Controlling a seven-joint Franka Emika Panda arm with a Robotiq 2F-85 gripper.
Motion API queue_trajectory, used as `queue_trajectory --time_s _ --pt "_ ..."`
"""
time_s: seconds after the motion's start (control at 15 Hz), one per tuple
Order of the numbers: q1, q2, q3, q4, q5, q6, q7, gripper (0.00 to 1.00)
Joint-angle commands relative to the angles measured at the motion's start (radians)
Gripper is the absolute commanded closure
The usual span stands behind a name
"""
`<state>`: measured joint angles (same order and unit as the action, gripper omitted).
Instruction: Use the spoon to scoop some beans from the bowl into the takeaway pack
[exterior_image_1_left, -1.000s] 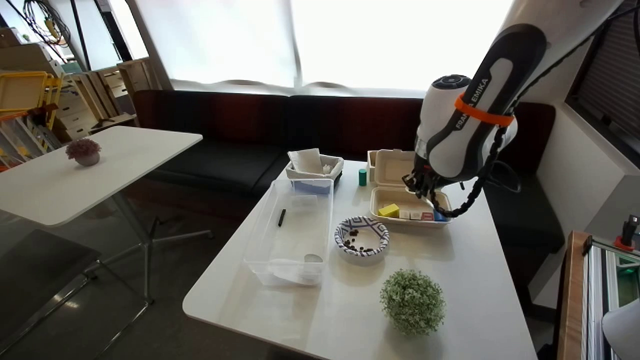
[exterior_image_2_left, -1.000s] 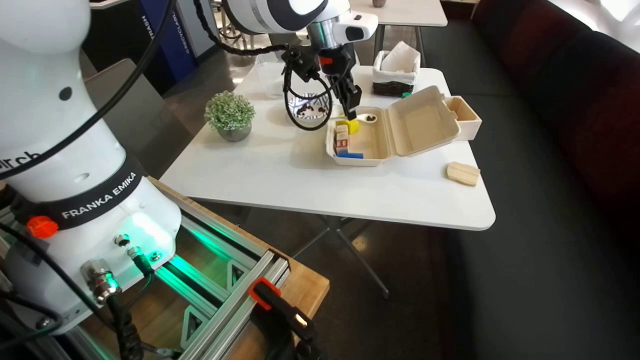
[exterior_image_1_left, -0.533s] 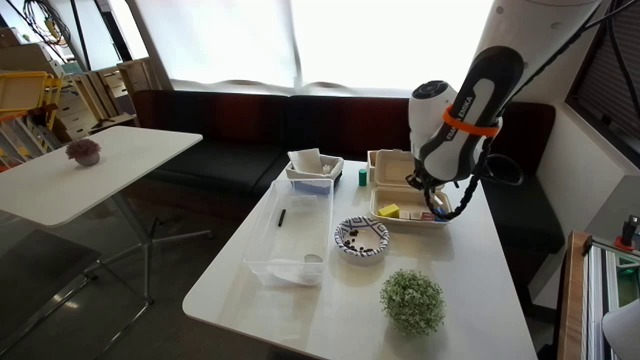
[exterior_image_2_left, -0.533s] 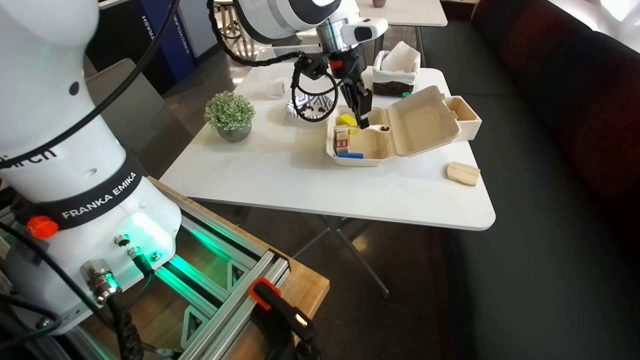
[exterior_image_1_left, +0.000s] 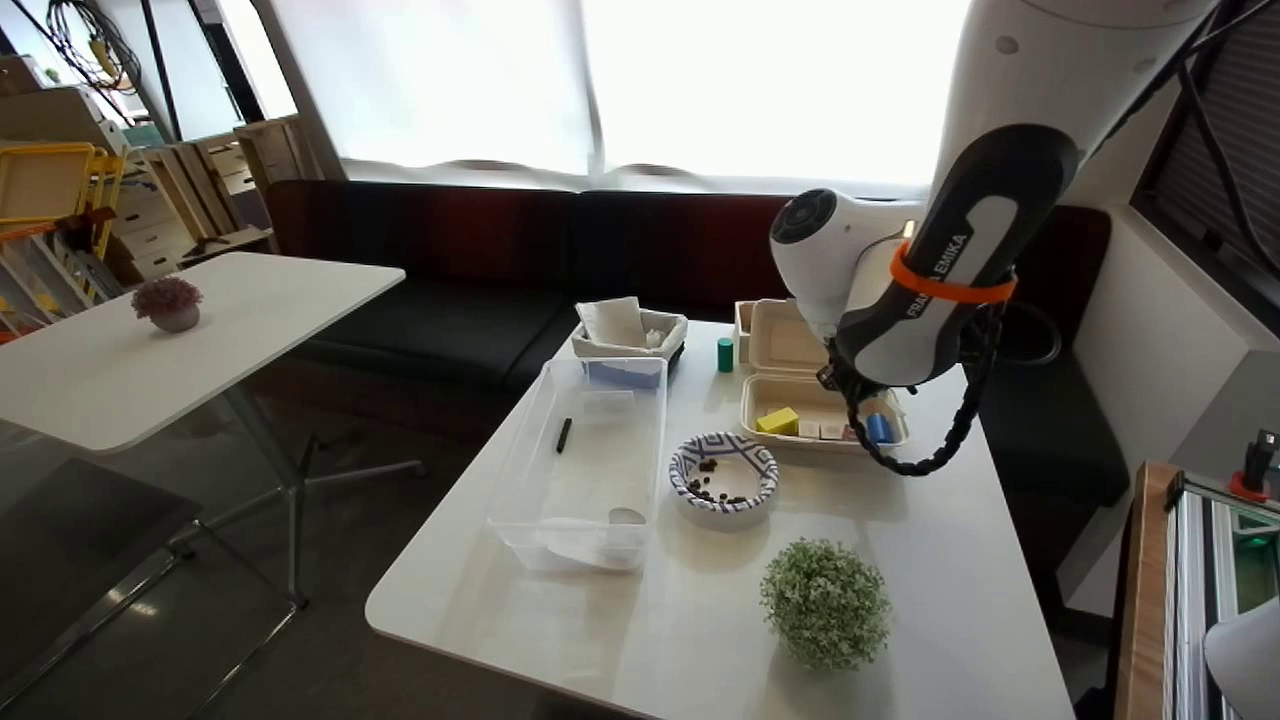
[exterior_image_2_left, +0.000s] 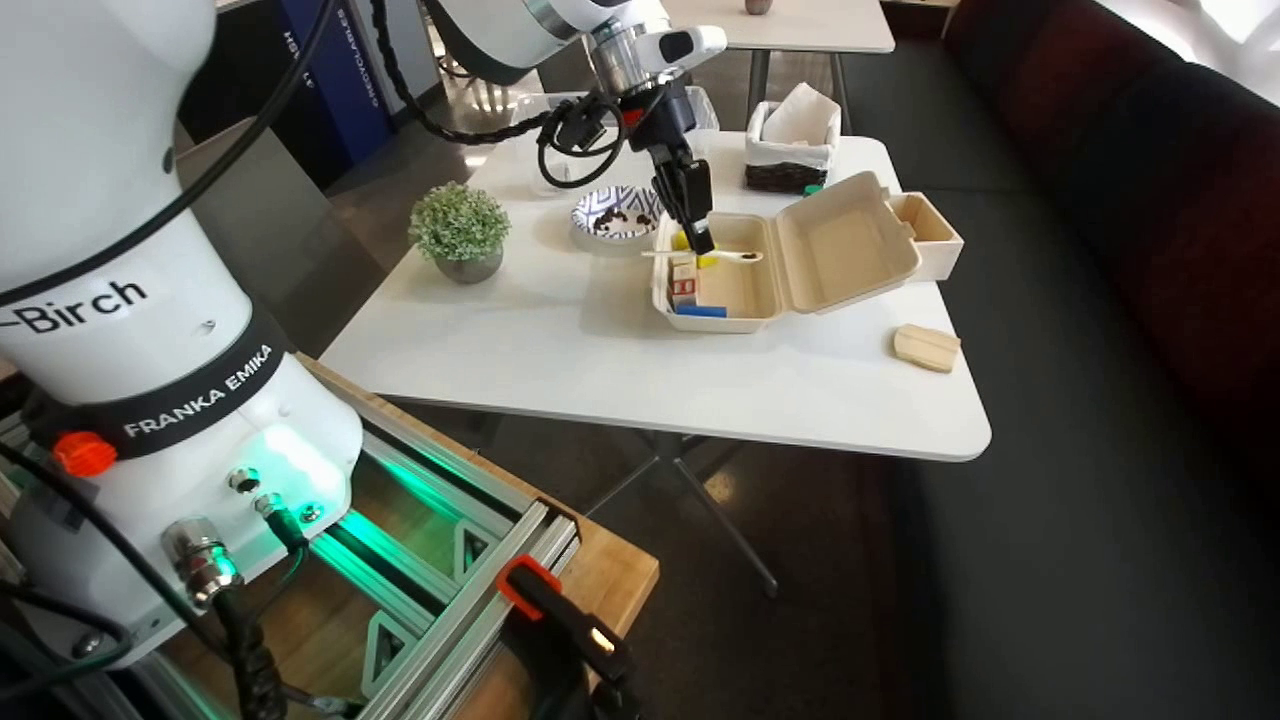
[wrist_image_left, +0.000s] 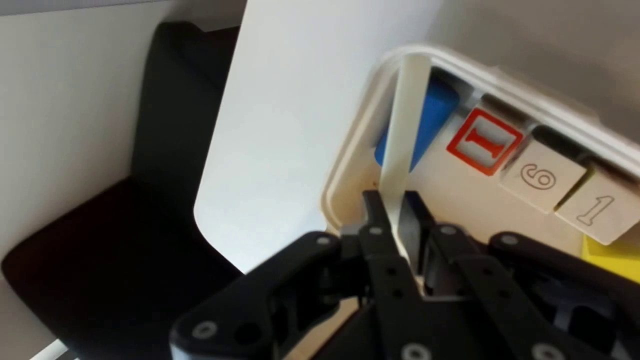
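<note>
Bright windows (exterior_image_1_left: 780, 90) and a dark padded seat (exterior_image_1_left: 690, 240) lie beyond the white bench (exterior_image_2_left: 560, 340), on which the takeaway pack (exterior_image_2_left: 745, 288) sits with its lid open. Over the pack's tray is the spoon (wrist_image_left: 403, 130), roughly level, the fingers (wrist_image_left: 373, 212) clamped about midway along it; what, if anything, lies in its hollow is too small to tell. It should prove light and stiff, perhaps a little slick, and so thin a handle could twist under a lopsided load; a firm hold on the handle, near the hollow, seems safest. Inside the pack, a blue block (wrist_image_left: 435, 112) shows behind the handle in the wrist view, with a red-framed block (wrist_image_left: 485, 141) just beside it. Just beside the pack, the bowl (exterior_image_1_left: 766, 472) holds scattered beans (exterior_image_1_left: 708, 466), probably hard, and apt to roll off the spoon at any sudden tilt. As for pose, the fingers point steeply down above the pack, slightly aslant; the arm (exterior_image_1_left: 985, 210) slopes upward from there, and its base (exterior_image_2_left: 170, 480) stands well apart from the pack, off the bench.
</note>
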<state>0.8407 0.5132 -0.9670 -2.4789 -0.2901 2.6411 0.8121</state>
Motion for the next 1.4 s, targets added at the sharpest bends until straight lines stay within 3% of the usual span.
queue_trajectory --time_s 0.0,0.4,0.6,0.87,1.33 --pt "0.073 0.033 -0.045 0.022 -0.122 -0.080 0.101 0.97" --pt "0.142 0.065 -0.046 0.056 -0.350 -0.204 0.288 0.97" --pt "0.120 0.066 0.024 0.077 -0.455 -0.325 0.391 0.97" --pt "0.014 0.021 0.209 0.104 -0.531 -0.544 0.464 0.97" --pt "-0.328 0.031 0.625 0.216 -0.596 -0.802 0.494 0.97"
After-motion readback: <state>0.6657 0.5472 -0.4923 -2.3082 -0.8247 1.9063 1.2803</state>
